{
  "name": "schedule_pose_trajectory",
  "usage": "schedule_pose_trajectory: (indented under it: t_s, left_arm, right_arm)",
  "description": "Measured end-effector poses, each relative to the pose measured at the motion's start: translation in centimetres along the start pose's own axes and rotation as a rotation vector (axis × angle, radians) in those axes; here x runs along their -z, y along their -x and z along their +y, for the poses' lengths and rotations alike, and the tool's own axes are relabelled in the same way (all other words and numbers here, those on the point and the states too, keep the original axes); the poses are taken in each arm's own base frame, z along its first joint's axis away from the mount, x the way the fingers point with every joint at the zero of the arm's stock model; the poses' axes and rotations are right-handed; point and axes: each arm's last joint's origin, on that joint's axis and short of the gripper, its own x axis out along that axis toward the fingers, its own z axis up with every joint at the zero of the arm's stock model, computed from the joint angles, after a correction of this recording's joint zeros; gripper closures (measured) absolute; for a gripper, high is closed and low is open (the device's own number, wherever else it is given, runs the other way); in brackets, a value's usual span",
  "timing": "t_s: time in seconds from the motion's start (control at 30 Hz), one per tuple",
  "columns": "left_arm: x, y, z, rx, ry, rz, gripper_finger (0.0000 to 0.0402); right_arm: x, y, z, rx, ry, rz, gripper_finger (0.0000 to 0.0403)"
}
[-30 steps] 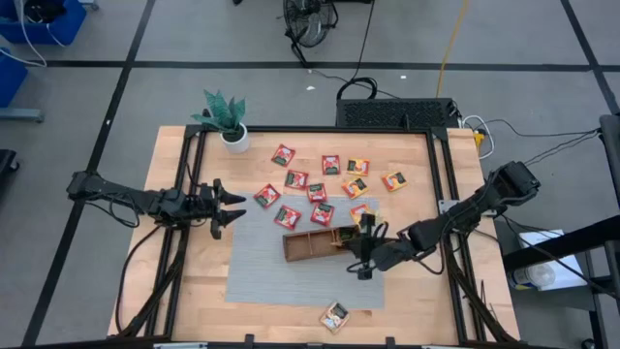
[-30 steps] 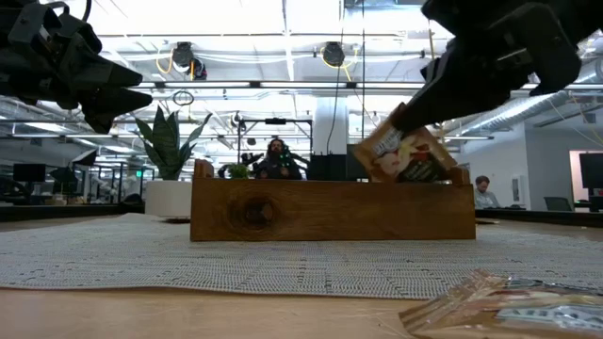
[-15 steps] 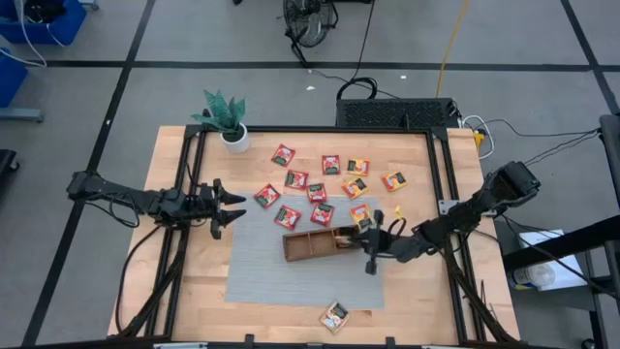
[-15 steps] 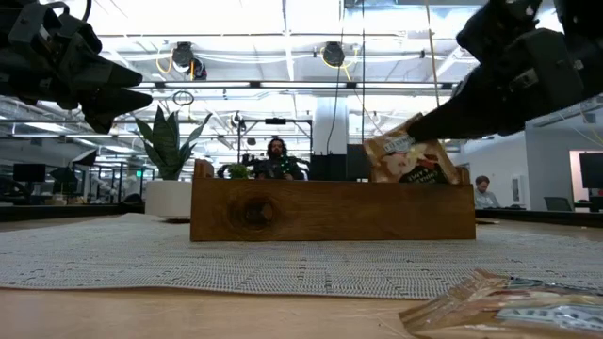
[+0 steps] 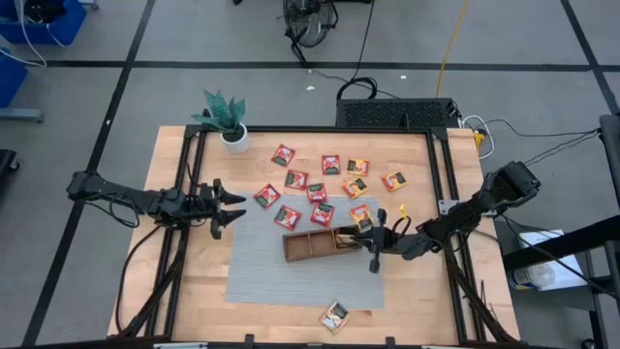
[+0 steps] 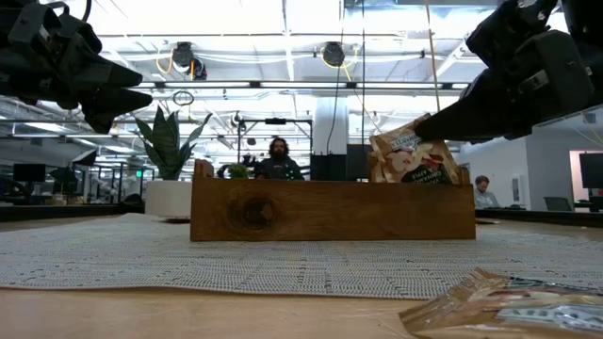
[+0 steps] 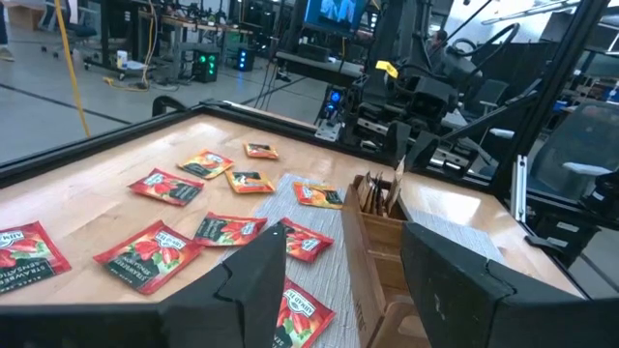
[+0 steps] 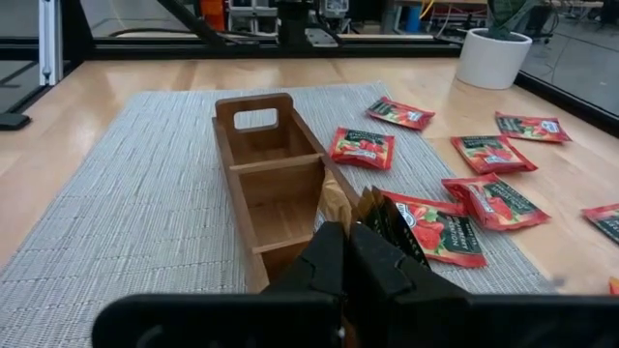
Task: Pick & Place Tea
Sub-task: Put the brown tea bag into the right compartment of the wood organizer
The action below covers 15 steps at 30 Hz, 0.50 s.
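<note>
The brown wooden tray (image 5: 308, 244) stands on a grey mat (image 5: 262, 271) in the middle of the table. My right gripper (image 5: 369, 237) is at the tray's right end, shut on one tea sachet (image 6: 411, 158), which stands in the end compartment. More red, orange and dark sachets (image 5: 318, 192) lie flat on the far half of the table, and one lies by the near edge (image 5: 335, 315). My left gripper (image 5: 231, 208) hangs open over the mat's left edge, with nothing between its fingers. My right gripper pinches the sachet's upper right corner (image 6: 429, 125) between its two shut fingers (image 8: 334, 253). They come from the table's right side, slanting slightly down. The sachet stands on edge and tilted, with its lower part behind the tray's near wall (image 6: 330, 209).
A potted plant (image 5: 225, 118) stands at the far left corner. Black rails (image 5: 441, 174) run along the table's left and right sides. The tray's handle end (image 8: 255, 118) and its other compartments face the left gripper.
My right gripper has gone a little toward the table's right edge and down, and its fingers have tipped from steep to nearly level. The sachet went with it, turned more upright and sank a little behind the tray's wall.
</note>
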Motion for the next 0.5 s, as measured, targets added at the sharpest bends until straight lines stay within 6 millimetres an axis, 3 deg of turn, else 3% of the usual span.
schedule_pose_trajectory:
  t_s: [0.5]
  left_arm:
    - [0.01, 0.0, 0.0, 0.0, 0.0, 0.0, 0.0197]
  right_arm:
    - [0.99, -0.66, 0.28, 0.003, -0.041, 0.003, 0.0403]
